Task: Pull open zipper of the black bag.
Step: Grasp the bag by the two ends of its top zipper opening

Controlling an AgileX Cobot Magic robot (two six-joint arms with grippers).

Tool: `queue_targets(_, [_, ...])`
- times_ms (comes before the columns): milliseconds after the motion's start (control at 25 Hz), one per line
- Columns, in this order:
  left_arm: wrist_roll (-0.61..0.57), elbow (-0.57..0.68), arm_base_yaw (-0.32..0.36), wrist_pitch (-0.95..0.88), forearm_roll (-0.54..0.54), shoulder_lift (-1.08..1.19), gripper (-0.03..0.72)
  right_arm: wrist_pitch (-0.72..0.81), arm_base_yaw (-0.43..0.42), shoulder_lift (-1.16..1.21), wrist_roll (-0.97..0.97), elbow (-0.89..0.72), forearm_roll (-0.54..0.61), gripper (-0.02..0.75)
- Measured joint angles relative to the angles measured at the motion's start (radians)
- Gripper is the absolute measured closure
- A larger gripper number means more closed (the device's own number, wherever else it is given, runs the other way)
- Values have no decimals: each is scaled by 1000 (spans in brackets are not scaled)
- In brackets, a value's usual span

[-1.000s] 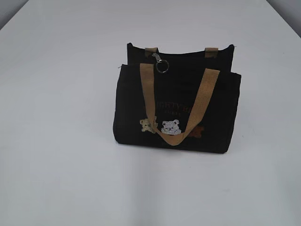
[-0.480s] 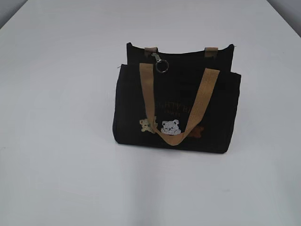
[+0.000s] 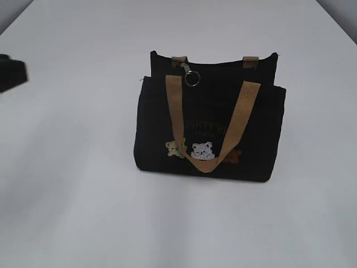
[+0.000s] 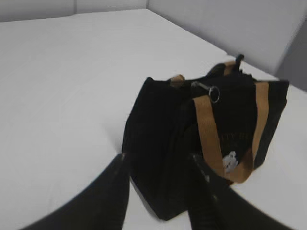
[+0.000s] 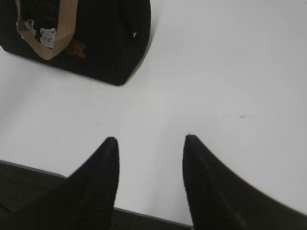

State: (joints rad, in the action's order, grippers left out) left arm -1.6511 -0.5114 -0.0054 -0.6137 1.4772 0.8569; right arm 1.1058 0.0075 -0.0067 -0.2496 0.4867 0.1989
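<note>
Zipper pull (image 3: 191,76), a small silver piece with a round ring, hangs at the top of the black bag (image 3: 209,131), toward the left end of the zip line, which runs left to right along the upper edge. The bag stands upright on the white bench (image 3: 72,184), near the middle, a little to the right in the exterior view.

Going from the left: only a dark corner of the left arm (image 3: 12,73) shows at the left edge of the exterior view, well apart from the bag. In the left wrist view the left tool (image 4: 158,165) points toward the bag's end wall, with the pull up and to the right of it. Its two fingers stand moderately apart and hold nothing; they are still well short of the bag and do not touch it. I judge this arm to be the nearer one to the pull.

On the right, the right tool (image 5: 149,143) is seen only in its own wrist view. It hangs low over bare bench, the bag lying ahead and to its left, clearly apart. Its fingers also stand about half open and empty.

The zipper looks not yet pulled.
</note>
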Motion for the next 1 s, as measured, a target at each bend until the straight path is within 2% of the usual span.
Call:
queue_targets(80, [-347, -13, 0, -100, 171, 235, 388, 0, 0, 0, 0, 0, 0, 391])
queue_targets(120, [-441, -27, -1, -142, 197, 314, 388, 0, 0, 0, 0, 0, 0, 391])
queue_targets(200, [-581, -79, -19, -185, 228, 469, 383, 0, 0, 0, 0, 0, 0, 391])
queue_targets(320, [-697, -166, -81, -195, 248, 651, 366, 0, 0, 0, 0, 0, 5, 391])
queue_targets(480, [-744, -269, -180, -151, 249, 798, 328, 0, 0, 0, 0, 0, 32, 391])
queue_targets(800, [-750, -463, -288, -125, 249, 986, 302, -4, 0, 2, -10, 0, 51, 391])
queue_targets(880, [-749, -500, -320, -117, 251, 1019, 367, -6, 0, 41, -65, 2, 89, 391])
queue_targets(1000, [-749, -518, -359, -92, 256, 1036, 606, -75, 0, 206, -279, 16, 238, 391])
